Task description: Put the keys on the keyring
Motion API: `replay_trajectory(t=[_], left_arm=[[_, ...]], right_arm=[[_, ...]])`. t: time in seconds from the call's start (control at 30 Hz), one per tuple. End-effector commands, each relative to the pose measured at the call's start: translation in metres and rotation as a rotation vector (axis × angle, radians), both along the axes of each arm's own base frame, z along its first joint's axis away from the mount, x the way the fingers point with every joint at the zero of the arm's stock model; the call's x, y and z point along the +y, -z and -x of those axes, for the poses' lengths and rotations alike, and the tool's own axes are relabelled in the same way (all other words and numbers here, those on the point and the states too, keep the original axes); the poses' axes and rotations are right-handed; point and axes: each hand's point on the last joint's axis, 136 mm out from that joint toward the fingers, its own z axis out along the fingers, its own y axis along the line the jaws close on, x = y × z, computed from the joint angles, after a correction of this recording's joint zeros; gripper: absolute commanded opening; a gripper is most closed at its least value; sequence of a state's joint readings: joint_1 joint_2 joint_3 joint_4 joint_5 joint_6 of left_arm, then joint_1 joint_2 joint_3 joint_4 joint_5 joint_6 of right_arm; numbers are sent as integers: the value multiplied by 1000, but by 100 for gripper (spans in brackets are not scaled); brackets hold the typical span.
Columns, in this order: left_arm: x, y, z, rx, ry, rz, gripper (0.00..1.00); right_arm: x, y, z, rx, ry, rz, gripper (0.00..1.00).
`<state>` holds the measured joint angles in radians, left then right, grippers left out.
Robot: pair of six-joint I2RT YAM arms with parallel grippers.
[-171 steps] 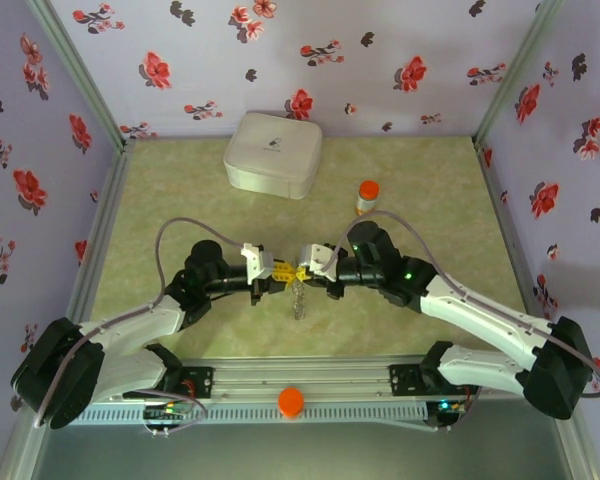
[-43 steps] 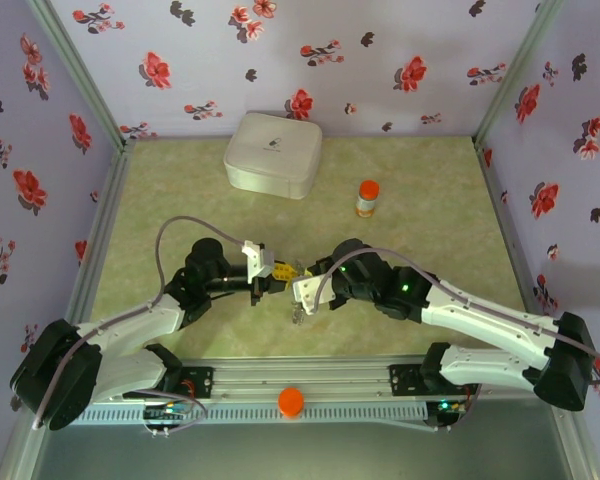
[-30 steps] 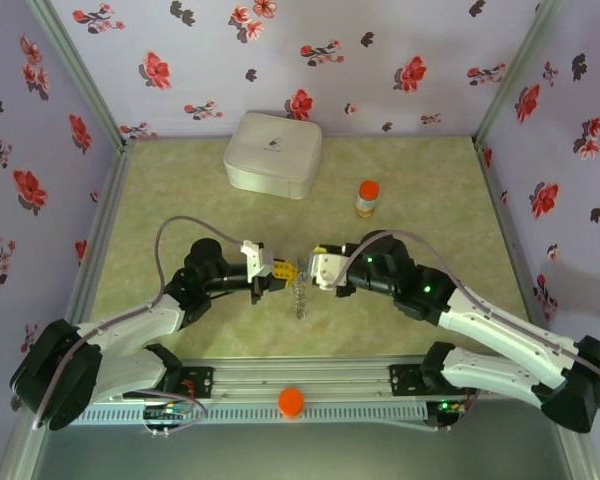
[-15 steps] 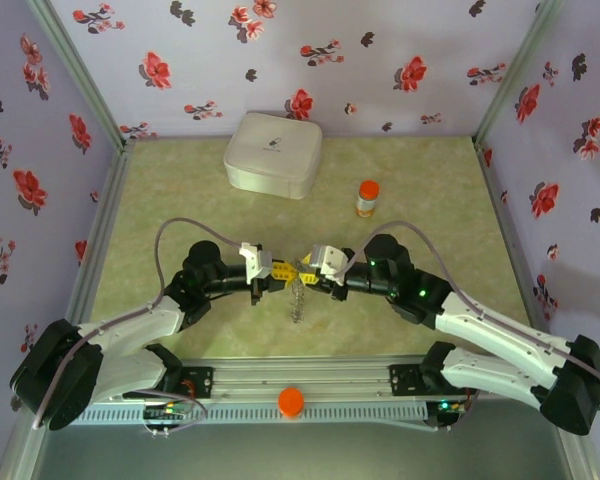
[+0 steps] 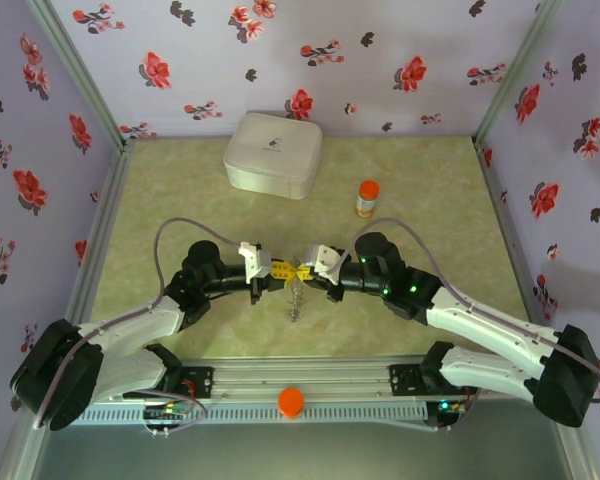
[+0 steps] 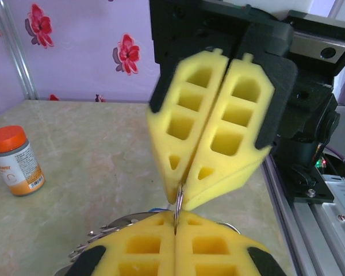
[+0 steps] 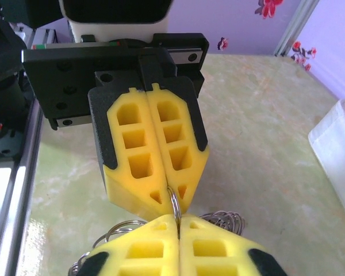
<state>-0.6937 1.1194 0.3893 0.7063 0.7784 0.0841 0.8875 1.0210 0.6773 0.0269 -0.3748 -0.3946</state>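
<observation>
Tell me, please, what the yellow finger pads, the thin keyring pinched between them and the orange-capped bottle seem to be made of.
The finger pads look like smooth yellow rubber or flexible plastic, moulded with open cells. The keyring looks like thin bare metal wire, silver-grey, glinting along its loops. The bottle is probably plastic: opaque white body, smooth orange cap, printed label; glass can't be excluded.
</observation>
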Motion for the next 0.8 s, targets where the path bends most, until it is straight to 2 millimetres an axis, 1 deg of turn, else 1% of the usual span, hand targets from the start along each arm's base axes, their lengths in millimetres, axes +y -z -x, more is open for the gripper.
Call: replay_trajectory(t=[0.0, 0.07, 0.1, 0.13, 0.17, 0.2, 0.3, 0.4, 0.43, 0.57, 0.77], left_arm=[[0, -25, 5, -82, 23, 75, 0], [0, -26, 4, -83, 18, 76, 0], [0, -26, 3, -75, 11, 76, 6], [1, -26, 2, -69, 3, 77, 20], [1, -26, 1, -67, 1, 76, 30], [0, -24, 1, -65, 1, 67, 34], [1, -8, 1, -69, 2, -23, 34], [1, 0, -2, -79, -10, -71, 26], [0, 1, -2, -78, -7, -79, 26], [-2, 1, -2, -68, 1, -84, 25], [-5, -4, -3, -74, 5, -73, 21]], right_arm=[[3, -7, 0, 8, -16, -18, 0], [3, -8, 1, 9, -22, -16, 0], [3, -10, 2, 4, -28, -15, 0], [2, -11, 2, 0, -29, -10, 0], [1, -13, 2, -9, -29, -2, 0], [0, -15, 1, -20, -28, 15, 0], [-5, -13, -1, -40, -36, 112, 0], [-8, -8, -2, -46, -60, 223, 0], [-8, -7, -2, -51, -69, 250, 0], [-6, -5, -2, -92, -111, 351, 0], [-1, -2, 2, -106, -164, 438, 0]])
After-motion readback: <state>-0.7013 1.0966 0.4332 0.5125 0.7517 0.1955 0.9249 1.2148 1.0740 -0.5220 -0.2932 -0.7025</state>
